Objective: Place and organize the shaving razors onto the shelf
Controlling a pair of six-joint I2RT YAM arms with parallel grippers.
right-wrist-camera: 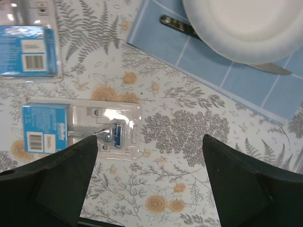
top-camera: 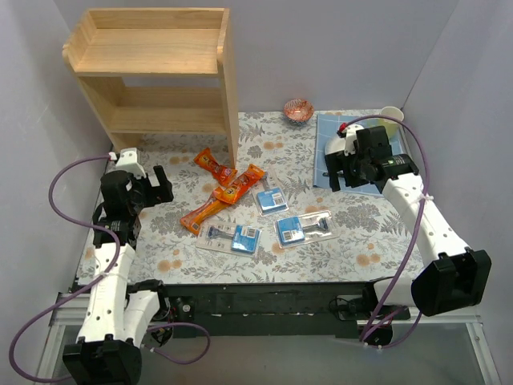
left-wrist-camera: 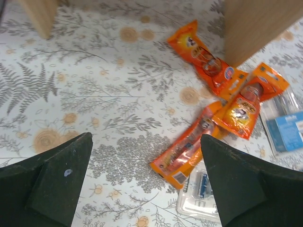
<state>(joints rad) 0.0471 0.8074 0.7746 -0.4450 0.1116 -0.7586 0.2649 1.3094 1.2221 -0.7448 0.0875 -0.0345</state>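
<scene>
Three razor packs lie flat on the floral cloth: one [top-camera: 269, 196] in the middle, one [top-camera: 234, 237] at the front left, one [top-camera: 303, 228] at the front right. The wooden shelf [top-camera: 152, 72] stands at the back left with both tiers bare. My left gripper [top-camera: 157, 186] hovers open left of the packs; its view shows one pack's edge [left-wrist-camera: 201, 194] below and another [left-wrist-camera: 286, 130] at the right. My right gripper [top-camera: 337, 170] hovers open over the cloth's right part; its view shows two packs [right-wrist-camera: 80, 130], [right-wrist-camera: 29, 49] at the left.
Three orange snack packets [top-camera: 215, 166], [top-camera: 241, 184], [top-camera: 200, 213] lie between the shelf leg and the razor packs. A blue placemat [top-camera: 323, 132] with a white plate [right-wrist-camera: 246, 26] and a knife [right-wrist-camera: 177, 26] lies at the back right. A small pink bowl [top-camera: 298, 110] sits behind.
</scene>
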